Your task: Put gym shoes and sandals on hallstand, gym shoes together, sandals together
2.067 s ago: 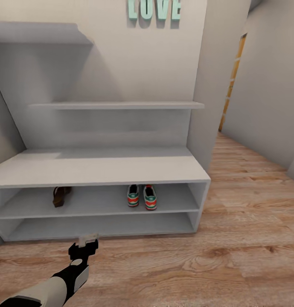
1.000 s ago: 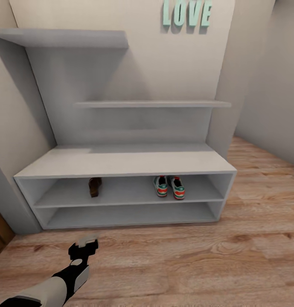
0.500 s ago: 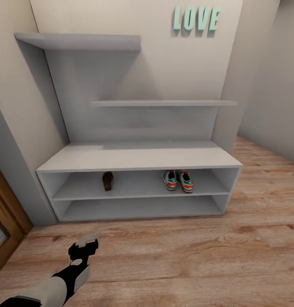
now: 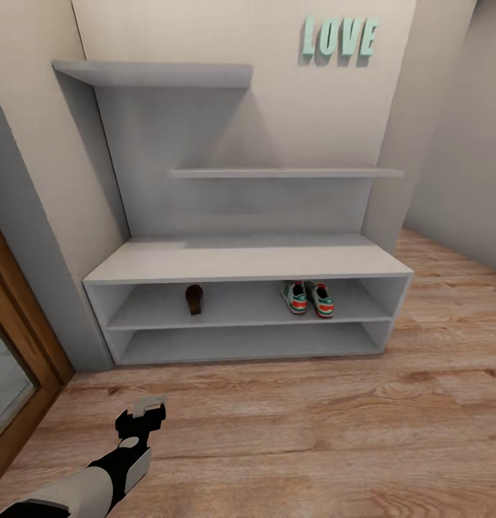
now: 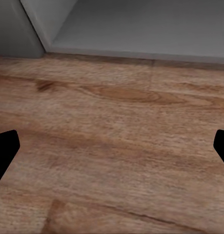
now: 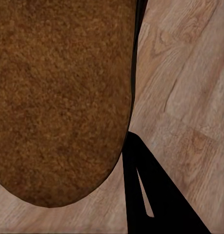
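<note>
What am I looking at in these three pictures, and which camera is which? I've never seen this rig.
It is a simulated two-armed wheeled robot. The big picture comes from its head: the hallstand holds the gym shoes side by side on its upper low shelf, with one sandal further left. The left arm reaches over the corridor floor. The other two cameras sit at the wrists. The left one shows its jaws wide open above the planks. The right one shows a brown sole, apparently the second sandal, held in its jaws.
</note>
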Robot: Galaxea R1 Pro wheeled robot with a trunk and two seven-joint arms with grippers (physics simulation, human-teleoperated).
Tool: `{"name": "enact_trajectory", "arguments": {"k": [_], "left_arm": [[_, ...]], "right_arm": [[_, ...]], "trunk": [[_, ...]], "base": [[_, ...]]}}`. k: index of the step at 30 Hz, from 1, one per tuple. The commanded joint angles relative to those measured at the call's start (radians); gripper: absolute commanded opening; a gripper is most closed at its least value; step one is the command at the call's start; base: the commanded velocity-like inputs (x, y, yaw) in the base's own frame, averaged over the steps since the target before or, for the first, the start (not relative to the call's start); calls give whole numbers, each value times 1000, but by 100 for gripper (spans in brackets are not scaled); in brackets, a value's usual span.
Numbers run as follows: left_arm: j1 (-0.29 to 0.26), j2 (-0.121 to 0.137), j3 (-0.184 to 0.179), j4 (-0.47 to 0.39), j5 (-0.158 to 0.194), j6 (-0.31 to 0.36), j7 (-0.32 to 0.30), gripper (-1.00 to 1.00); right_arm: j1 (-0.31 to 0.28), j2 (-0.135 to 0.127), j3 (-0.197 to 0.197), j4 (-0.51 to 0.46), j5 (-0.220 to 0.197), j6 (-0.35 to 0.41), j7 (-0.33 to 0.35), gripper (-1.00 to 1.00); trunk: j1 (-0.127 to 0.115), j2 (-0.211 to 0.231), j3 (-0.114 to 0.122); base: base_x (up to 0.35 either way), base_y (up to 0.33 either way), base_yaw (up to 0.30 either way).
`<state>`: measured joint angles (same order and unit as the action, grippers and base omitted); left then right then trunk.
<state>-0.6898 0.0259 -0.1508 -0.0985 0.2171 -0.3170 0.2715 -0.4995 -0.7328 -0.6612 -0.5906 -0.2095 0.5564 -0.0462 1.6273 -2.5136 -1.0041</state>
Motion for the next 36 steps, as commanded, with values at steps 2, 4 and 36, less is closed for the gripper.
{"name": "enact_trajectory", "arguments": {"k": [2, 4, 36], "left_arm": [[0, 0, -9, 0, 8, -3, 3, 100], [0, 0, -9, 0, 8, -3, 3, 100], [108, 32, 14, 12, 22, 1, 9, 100]], "right_arm": [[-1, 1, -1, -1, -12, 5, -6, -100], [-1, 1, -1, -1, -12, 5, -6, -100], [21, -39, -59, 19, 12, -32, -4, -100]], "trunk": [[0, 0, -1], [0, 0, -1], [0, 0, -1]], "base": [[-59, 180, 0], [-94, 232, 0], [-46, 56, 0]]}}
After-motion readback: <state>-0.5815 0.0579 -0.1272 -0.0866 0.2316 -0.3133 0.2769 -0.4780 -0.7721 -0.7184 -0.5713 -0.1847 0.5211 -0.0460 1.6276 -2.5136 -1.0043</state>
